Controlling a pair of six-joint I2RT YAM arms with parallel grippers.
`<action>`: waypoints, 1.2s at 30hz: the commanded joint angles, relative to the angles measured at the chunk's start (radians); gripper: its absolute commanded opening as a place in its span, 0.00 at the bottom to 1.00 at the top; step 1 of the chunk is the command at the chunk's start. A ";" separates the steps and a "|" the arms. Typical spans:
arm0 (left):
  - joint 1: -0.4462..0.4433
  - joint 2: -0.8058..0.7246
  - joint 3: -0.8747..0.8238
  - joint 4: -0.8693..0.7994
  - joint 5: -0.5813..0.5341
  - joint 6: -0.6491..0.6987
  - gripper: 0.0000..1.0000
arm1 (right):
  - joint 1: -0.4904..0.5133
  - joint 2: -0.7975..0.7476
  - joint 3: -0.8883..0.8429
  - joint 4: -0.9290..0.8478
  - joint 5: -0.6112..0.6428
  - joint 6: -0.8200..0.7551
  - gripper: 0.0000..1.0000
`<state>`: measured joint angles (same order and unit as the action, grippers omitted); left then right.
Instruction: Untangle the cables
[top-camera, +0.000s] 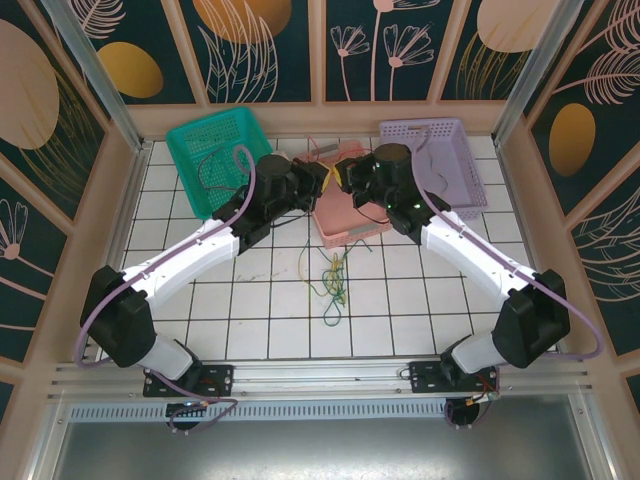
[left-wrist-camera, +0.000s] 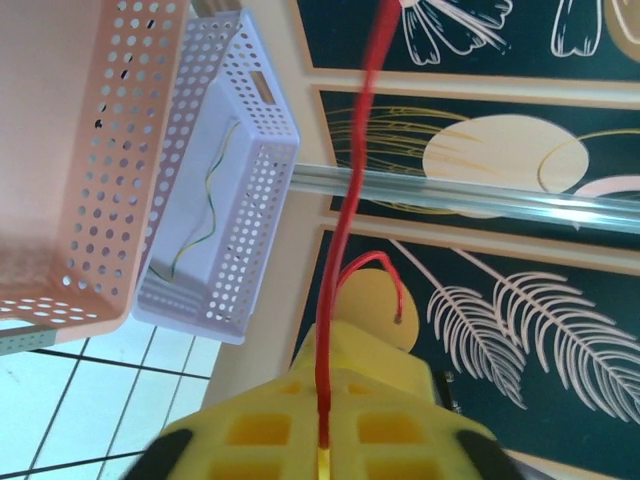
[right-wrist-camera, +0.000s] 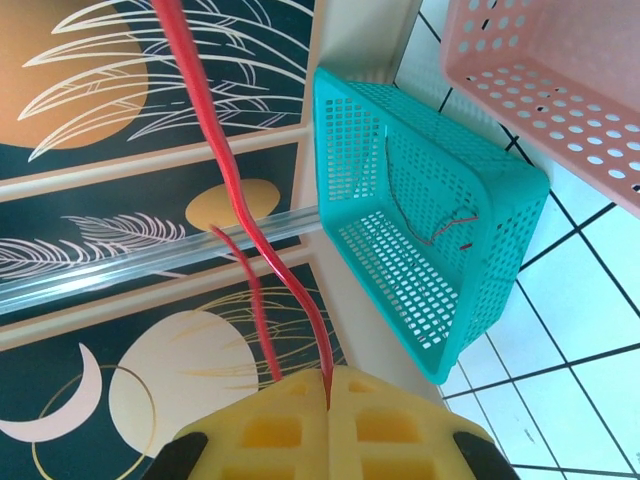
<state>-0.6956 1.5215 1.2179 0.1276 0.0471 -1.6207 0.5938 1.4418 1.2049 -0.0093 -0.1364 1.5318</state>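
Both grippers meet above the pink basket (top-camera: 352, 222) at the back of the table. My left gripper (top-camera: 327, 179) is shut on a red cable (left-wrist-camera: 350, 200), which runs up out of the closed yellow fingers (left-wrist-camera: 270, 430) in the left wrist view. My right gripper (top-camera: 344, 173) is shut on the same kind of red cable (right-wrist-camera: 238, 195), pinched between its yellow fingers (right-wrist-camera: 400, 430). The other cables (top-camera: 335, 282), green, yellow and a reddish one, lie in a loose tangle on the white tiles in front of the pink basket.
A teal basket (top-camera: 213, 160) stands back left with a dark and red wire (right-wrist-camera: 440, 228) in it. A lilac basket (top-camera: 437, 160) stands back right holding a yellow-green wire (left-wrist-camera: 208, 215). Patterned walls close in the back and sides.
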 joint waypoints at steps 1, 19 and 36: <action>0.000 0.020 0.024 0.029 0.004 0.030 0.00 | 0.012 0.002 0.000 0.003 -0.041 0.026 0.00; 0.421 0.040 0.069 -0.253 0.388 0.731 0.00 | -0.092 -0.130 0.147 -0.293 -0.071 -0.719 0.69; 0.699 0.498 0.624 -0.827 0.258 1.148 0.00 | -0.126 0.028 0.253 -0.454 -0.177 -0.897 0.68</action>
<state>-0.0097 1.9633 1.7744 -0.5777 0.2913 -0.5457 0.4801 1.4624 1.4078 -0.4385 -0.2832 0.6735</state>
